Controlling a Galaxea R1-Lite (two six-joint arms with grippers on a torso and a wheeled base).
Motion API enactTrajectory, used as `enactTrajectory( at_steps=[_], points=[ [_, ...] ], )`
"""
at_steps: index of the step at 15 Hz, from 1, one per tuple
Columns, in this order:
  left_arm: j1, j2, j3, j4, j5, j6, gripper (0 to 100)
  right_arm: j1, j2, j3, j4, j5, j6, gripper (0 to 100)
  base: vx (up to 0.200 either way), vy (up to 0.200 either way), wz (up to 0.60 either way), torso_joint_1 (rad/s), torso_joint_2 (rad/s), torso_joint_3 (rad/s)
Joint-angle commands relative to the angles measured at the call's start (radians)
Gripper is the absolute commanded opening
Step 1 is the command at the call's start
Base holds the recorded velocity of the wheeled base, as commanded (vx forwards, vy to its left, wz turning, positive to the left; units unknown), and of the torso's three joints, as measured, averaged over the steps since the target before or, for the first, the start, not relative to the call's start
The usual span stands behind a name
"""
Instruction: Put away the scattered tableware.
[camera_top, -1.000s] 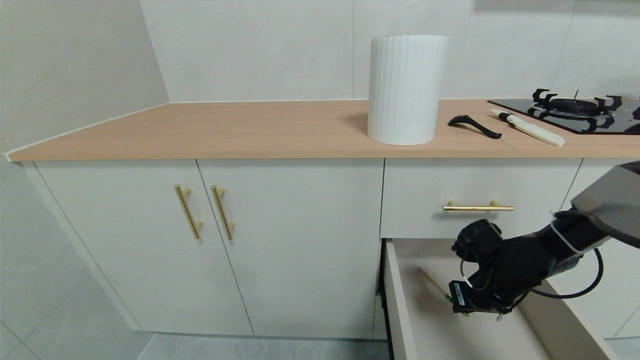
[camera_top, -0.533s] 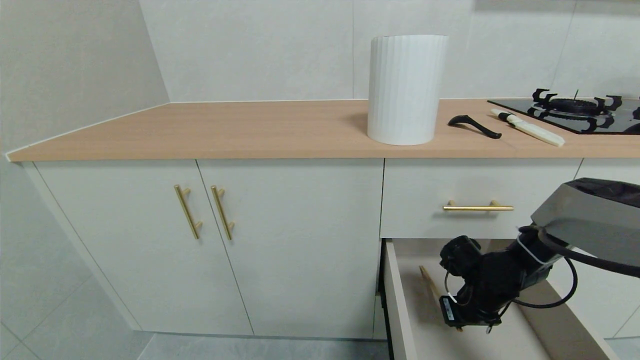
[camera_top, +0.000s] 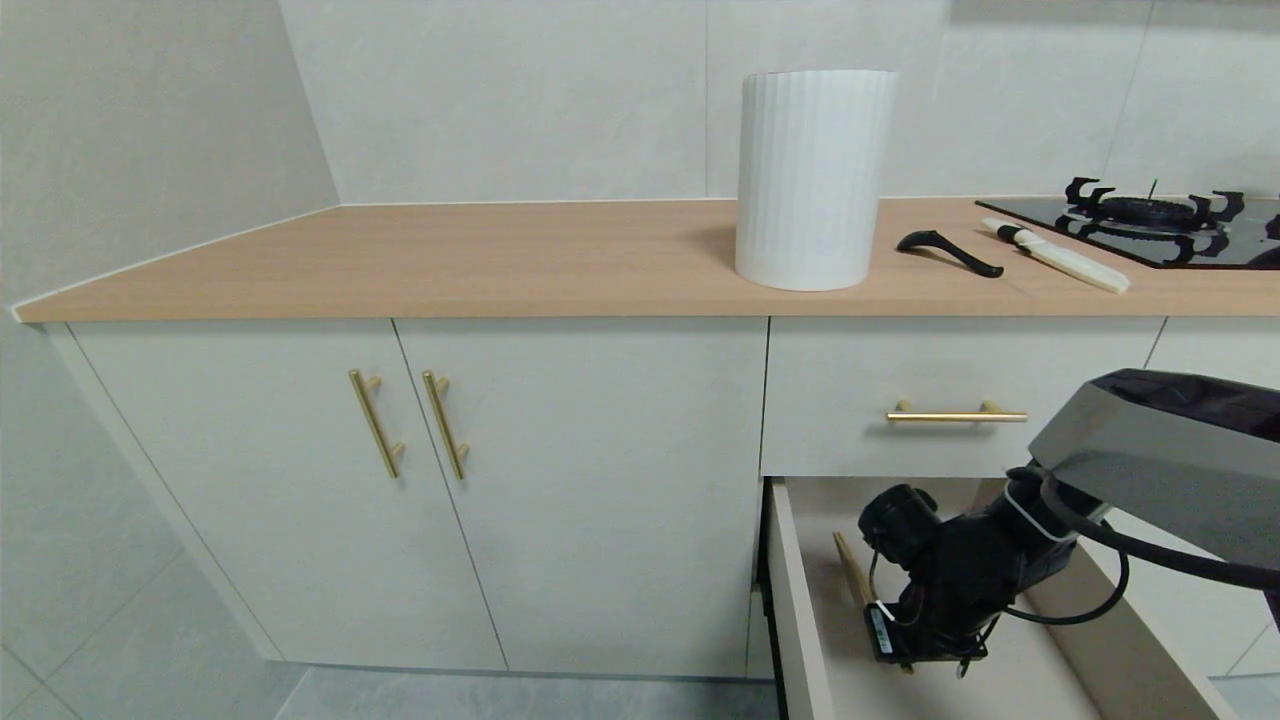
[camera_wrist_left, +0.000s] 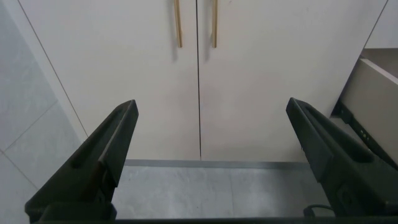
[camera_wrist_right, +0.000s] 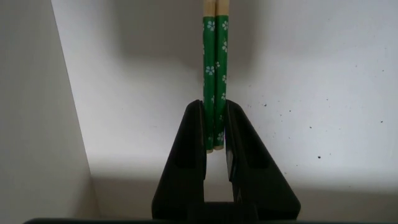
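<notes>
Shifted left and lower, our right gripper (camera_wrist_right: 215, 140) hangs by the open drawer's (camera_top: 795, 600) left wall, pinching the green chopsticks (camera_wrist_right: 215, 62) inside it. We judge release comes next. Our left gripper (camera_wrist_left: 211, 111) hangs spread and empty, facing cabinet doors (camera_wrist_left: 124, 62).

Wooden chopsticks (camera_wrist_right: 209, 74) with green-painted ends; matt wood-grain counter (camera_top: 500, 260).
</notes>
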Motion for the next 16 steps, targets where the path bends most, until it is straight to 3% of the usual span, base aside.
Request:
enactTrajectory(
  at_steps=[1,3,4,13,16],
  points=[
    [0.000,0.000,0.000,0.000,0.000,0.000,100,0.002,0.001,0.002,-0.001,0.001,0.000,0,0.000,0.000,0.00,0.000,0.00,0.000],
    [0.000,0.000,0.000,0.000,0.000,0.000,100,0.000,0.001,0.002,-0.001,0.001,0.000,0,0.000,0.000,0.00,0.000,0.00,0.000],
    [0.000,0.000,0.000,0.000,0.000,0.000,100,0.000,0.001,0.002,-0.001,0.001,0.000,100,0.000,0.000,0.00,0.000,0.00,0.000],
    [0.000,0.000,0.000,0.000,0.000,0.000,100,0.000,-0.007,0.003,0.001,0.001,0.000,100,0.000,0.000,0.00,0.000,0.00,0.000],
    [0.000,0.000,0.000,0.000,0.000,0.000,100,-0.010,-0.110,0.026,0.007,-0.003,0.018,100,0.000,0.000,0.00,0.000,0.00,0.000]
  ],
)
